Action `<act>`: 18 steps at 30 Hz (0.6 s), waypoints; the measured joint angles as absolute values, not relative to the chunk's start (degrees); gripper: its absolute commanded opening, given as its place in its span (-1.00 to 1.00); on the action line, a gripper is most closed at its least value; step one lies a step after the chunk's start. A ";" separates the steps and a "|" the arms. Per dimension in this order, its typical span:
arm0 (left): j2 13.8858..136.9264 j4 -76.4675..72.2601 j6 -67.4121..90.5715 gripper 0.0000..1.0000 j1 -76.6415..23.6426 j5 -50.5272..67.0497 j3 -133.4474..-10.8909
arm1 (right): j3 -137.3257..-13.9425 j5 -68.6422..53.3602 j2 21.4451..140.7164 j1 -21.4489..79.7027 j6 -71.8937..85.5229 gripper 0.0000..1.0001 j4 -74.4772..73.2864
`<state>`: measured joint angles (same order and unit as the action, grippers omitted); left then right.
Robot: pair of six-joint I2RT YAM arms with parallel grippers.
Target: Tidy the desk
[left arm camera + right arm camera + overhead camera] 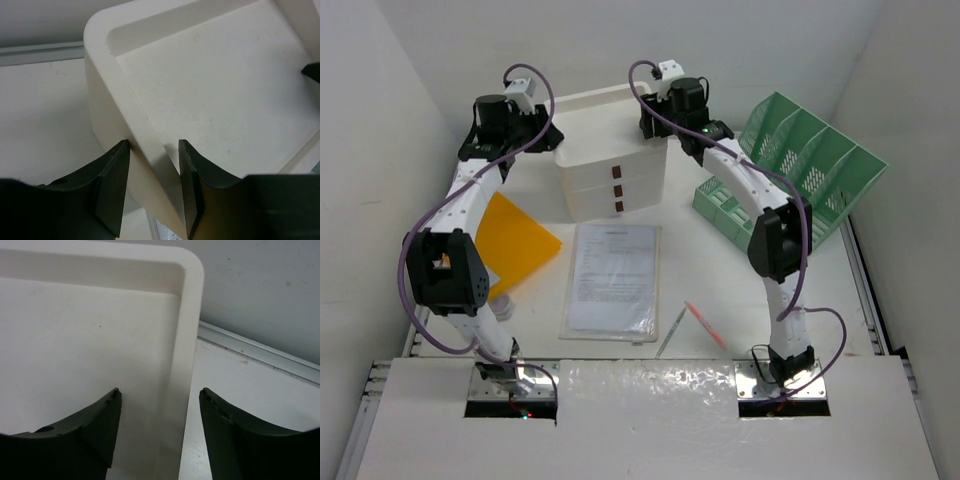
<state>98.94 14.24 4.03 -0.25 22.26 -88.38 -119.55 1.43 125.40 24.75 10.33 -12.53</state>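
The desk [710, 270] is a white tabletop with metal rails. A white three-drawer box [610, 160] stands at its far middle, with a shallow tray top. My left gripper [542, 128] straddles the box's left rim; in the left wrist view [152, 150] its fingers are closed against the rim wall [145, 150], one outside and one inside. My right gripper [655, 120] straddles the right rim [182, 365]; in the right wrist view [160, 395] its fingers stand wide apart, touching nothing.
A green mesh file rack [800, 170] stands at the back right. An orange folder [515, 235] lies at the left. A printed sheet in a clear sleeve [612, 275] lies in the middle. A red pen [705, 325] and a grey pen [670, 333] lie near the front.
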 measured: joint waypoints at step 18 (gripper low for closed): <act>98.10 8.47 12.60 -1.00 0.21 23.38 -84.60 | -65.58 8.97 89.45 36.99 9.02 0.25 15.00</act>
